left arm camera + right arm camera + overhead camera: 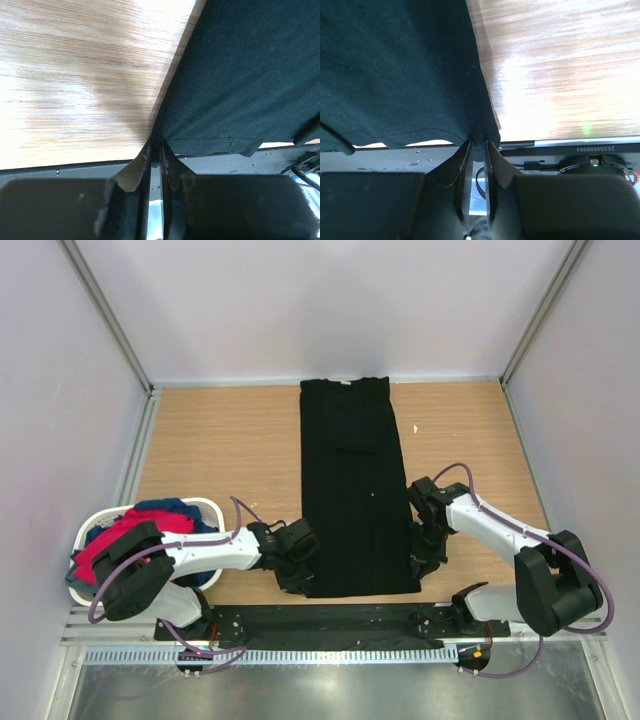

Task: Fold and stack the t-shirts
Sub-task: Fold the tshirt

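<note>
The light brown wooden table (220,440) fills the floor of a white-walled enclosure, and down its middle lies the large plain black t-shirt (355,490) of soft cloth, flat and folded in to a long narrow strip. Its long axis runs from the far edge of the table toward the arms. The neck end points away, touching the far edge, and the hem end points at the arm bases. The strip is a little wider at the hem, its right edge slanting outward as it comes nearer. At the near left stands a white oval plastic basket (208,503), holding a crumpled red t-shirt (110,540) with a blue t-shirt (170,508) bunched behind it. A black metal mounting rail (330,620) crosses the near edge beneath the hem. The two white-and-black arms reach in from either side to the hem corners. The left gripper (298,580) is at the near left corner. In its wrist view the dark fingers (145,165) are drawn almost together, pinching the corner of the black cloth (240,75) where it dips between them. The right gripper (418,565) is at the near right corner. Its fingers (462,165) are slightly open around the hem corner of the cloth (395,65). A tiny white speck (416,428) lies on the bare wood just right of the shirt.
</note>
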You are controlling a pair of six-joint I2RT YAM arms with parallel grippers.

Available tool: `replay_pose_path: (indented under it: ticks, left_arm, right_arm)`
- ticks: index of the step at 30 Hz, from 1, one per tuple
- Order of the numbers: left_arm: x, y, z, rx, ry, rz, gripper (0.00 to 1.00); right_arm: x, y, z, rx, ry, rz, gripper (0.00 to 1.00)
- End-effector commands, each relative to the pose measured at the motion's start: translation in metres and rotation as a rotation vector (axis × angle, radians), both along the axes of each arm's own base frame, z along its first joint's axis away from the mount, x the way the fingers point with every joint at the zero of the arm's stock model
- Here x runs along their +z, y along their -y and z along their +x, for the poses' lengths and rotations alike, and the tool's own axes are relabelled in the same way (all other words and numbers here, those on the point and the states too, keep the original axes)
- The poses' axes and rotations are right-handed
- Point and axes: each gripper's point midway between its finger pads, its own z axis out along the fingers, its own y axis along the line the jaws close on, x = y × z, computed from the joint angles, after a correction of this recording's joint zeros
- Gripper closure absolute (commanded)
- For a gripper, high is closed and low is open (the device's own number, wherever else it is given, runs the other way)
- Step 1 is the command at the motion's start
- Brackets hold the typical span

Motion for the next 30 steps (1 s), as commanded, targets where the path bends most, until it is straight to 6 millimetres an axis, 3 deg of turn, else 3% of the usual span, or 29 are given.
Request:
replay_pose_path:
  ticks: [1,4,7,9,11,22,26,30]
  left_arm:
    - [-0.012,-0.023,0.001,-0.007,0.028,0.114,0.92]
    - [-0.011,-0.024,0.002,-0.008,0.033,0.118,0.98]
    - [-0.01,-0.024,0.003,-0.007,0.036,0.119,1.0]
    - [-0.01,-0.029,0.003,-0.003,0.036,0.134,1.0]
    - [-0.01,-0.033,0.004,0.006,0.036,0.132,1.0]
    - [-0.015,-0.059,0.003,0.003,0.021,0.17,1.0]
    - [-0.016,-0.064,0.001,-0.007,0.018,0.167,1.0]
    - [-0.017,-0.069,-0.001,-0.012,0.005,0.176,1.0]
  right_arm:
    - [0.004,0.001,0.005,0.042,0.003,-0.023,0.8]
    - [0.003,0.0,0.003,0.056,-0.017,-0.034,0.8]
    - [0.005,-0.002,-0.002,0.05,-0.035,-0.033,0.64]
    - [0.006,-0.002,-0.003,0.034,-0.031,-0.04,0.48]
    - [0.006,-0.001,-0.002,0.017,-0.016,-0.048,0.4]
    - [0.001,-0.013,-0.004,-0.085,0.043,0.004,0.54]
    - [-0.011,-0.031,-0.018,-0.045,0.007,0.046,0.55]
    - [-0.019,-0.029,-0.02,0.012,0.015,-0.036,0.57]
